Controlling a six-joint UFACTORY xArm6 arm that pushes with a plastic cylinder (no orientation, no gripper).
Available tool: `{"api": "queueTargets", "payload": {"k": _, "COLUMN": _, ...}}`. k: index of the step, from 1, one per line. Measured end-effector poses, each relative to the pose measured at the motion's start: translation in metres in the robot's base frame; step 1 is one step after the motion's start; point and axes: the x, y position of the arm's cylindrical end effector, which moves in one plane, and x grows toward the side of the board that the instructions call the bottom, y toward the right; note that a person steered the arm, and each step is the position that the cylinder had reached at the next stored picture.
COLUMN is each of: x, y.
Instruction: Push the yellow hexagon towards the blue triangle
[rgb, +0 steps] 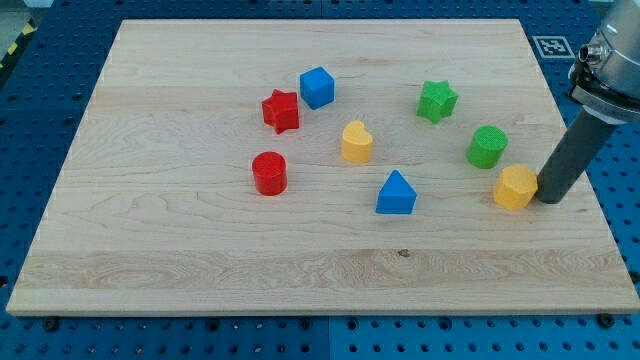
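Observation:
The yellow hexagon sits near the board's right edge. The blue triangle lies to its left, near the board's middle, with a wide gap between them. My tip is the lower end of the dark rod at the view's right. It stands just right of the yellow hexagon, touching or almost touching its right side.
A green cylinder stands just above the hexagon. A green star, a yellow heart-like block, a blue cube, a red star and a red cylinder lie further left. The wooden board ends just right of my tip.

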Motion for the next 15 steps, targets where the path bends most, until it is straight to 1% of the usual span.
{"api": "queueTargets", "payload": {"k": 3, "x": -0.009, "y": 0.017}}
{"api": "queueTargets", "payload": {"k": 5, "x": -0.008, "y": 0.016}}
{"api": "queueTargets", "payload": {"k": 8, "x": -0.008, "y": -0.029}}
{"api": "queueTargets", "payload": {"k": 14, "x": -0.008, "y": -0.052}}
{"api": "queueTargets", "payload": {"k": 15, "x": -0.016, "y": -0.052}}
